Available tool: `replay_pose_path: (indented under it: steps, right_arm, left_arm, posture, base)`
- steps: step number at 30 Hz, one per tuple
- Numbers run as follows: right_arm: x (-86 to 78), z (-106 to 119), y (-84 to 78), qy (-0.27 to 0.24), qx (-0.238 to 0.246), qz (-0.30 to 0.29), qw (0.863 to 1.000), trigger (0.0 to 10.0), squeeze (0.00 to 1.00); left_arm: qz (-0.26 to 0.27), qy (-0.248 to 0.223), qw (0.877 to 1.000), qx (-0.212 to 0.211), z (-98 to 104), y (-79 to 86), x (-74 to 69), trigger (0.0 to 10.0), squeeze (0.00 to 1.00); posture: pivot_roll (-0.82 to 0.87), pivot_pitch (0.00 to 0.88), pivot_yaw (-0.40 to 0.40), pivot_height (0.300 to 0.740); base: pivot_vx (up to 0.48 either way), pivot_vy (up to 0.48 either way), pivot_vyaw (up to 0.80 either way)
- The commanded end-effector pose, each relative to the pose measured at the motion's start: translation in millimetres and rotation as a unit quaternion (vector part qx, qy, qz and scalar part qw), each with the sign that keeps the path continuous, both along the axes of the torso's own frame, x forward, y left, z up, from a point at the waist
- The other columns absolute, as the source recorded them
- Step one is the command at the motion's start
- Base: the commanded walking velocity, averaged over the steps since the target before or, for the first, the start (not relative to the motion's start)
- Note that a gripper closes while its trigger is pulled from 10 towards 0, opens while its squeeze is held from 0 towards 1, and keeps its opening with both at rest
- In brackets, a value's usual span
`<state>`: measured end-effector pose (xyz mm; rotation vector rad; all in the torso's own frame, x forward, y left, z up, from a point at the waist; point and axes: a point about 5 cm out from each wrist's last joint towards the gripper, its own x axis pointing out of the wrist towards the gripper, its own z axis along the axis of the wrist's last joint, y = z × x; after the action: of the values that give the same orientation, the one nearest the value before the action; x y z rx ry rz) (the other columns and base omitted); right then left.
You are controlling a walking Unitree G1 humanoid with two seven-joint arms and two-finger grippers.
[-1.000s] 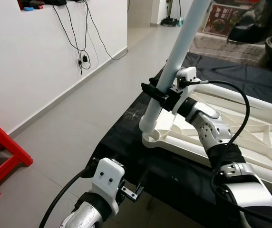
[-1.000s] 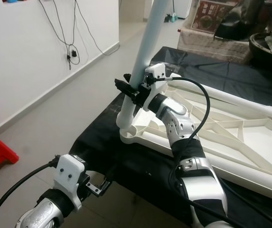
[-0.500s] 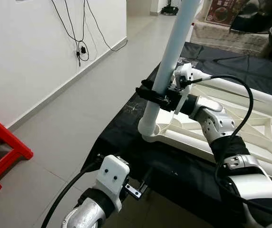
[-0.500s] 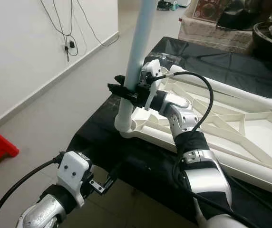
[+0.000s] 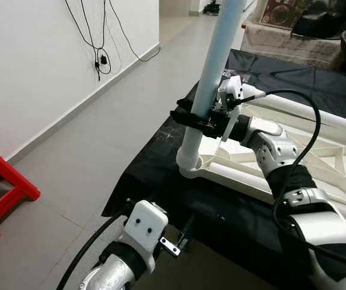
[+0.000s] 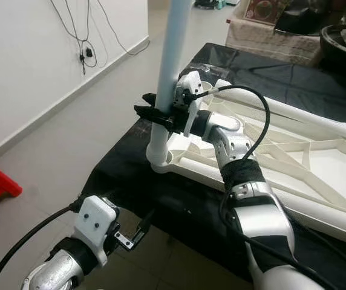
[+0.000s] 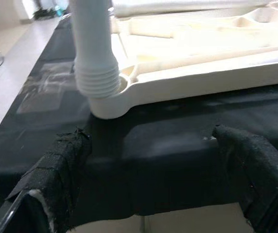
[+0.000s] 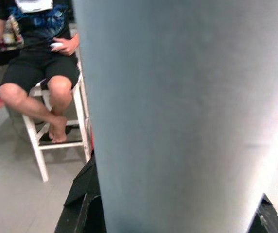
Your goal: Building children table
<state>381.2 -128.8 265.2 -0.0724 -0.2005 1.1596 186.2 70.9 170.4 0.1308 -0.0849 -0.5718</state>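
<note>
Right now your right gripper (image 5: 192, 118) clamps the upright table leg (image 5: 212, 66) at the rim of the upturned tabletop's (image 6: 318, 175) corner socket; your left gripper (image 7: 153, 179) hangs open, empty.

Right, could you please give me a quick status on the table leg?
Right claw shut on table leg, at rim of tabletop corner socket. Left claw open, low, idle. Nothing blocking.

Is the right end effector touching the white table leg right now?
Touching. In the left eye view, the right end effector has its black fingers clamped around the white table leg, with no gap visible.
</note>
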Motion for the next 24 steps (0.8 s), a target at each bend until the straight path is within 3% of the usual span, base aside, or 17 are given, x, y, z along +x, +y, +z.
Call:
replay_pose_path:
  steps: [1, 7, 13, 18, 21, 24]
  right_arm:
    - [-0.7, -9, -0.6, 0.017, -0.029, 0.015, 0.999, 10.0, 0.00]
    - [0.1, -12, -1.7, 0.016, -0.042, 0.015, 0.999, 10.0, 0.00]
    - [8.4, -7, -5.5, 0.002, -0.041, -0.044, 0.998, 10.0, 0.00]
    - [10.4, -4, -6.7, 0.003, -0.032, -0.052, 0.998, 10.0, 0.00]
    - [3.1, -12, -5.1, 0.024, -0.052, 0.012, 0.998, 10.0, 0.00]
    - [2.3, -13, -5.0, 0.026, -0.055, 0.018, 0.998, 10.0, 0.00]
  left_arm:
    - [-0.006, 0.005, 1.000, 0.003, -2, -2.2, -4.2, 10.0, 0.00]
    - [0.002, 0.014, 1.000, -0.004, -4, -1.7, -5.2, 10.0, 0.00]
    - [0.003, 0.016, 1.000, -0.003, -5, -2.9, -6.1, 10.0, 0.00]
    - [0.003, 0.019, 1.000, -0.004, -5, -2.9, -7.0, 10.0, 0.00]
    - [0.003, 0.020, 1.000, -0.004, -6, -3.3, -7.1, 10.0, 0.00]
    - [0.003, 0.020, 1.000, -0.005, -6, -3.3, -7.0, 10.0, 0.00]
  posture:
    - [0.19, 0.185, -0.056, 0.740]
    - [0.19, 0.188, -0.058, 0.740]
    - [0.19, 0.190, -0.061, 0.740]
    - [0.19, 0.192, -0.061, 0.740]
    - [0.19, 0.194, -0.060, 0.740]
    - [0.19, 0.194, -0.060, 0.740]
  base:
    - [0.000, 0.000, 0.00]
    - [0.000, 0.000, 0.00]
    - [0.000, 0.000, 0.00]
    - [0.000, 0.000, 0.00]
    - [0.000, 0.000, 0.00]
    - [0.000, 0.000, 0.00]
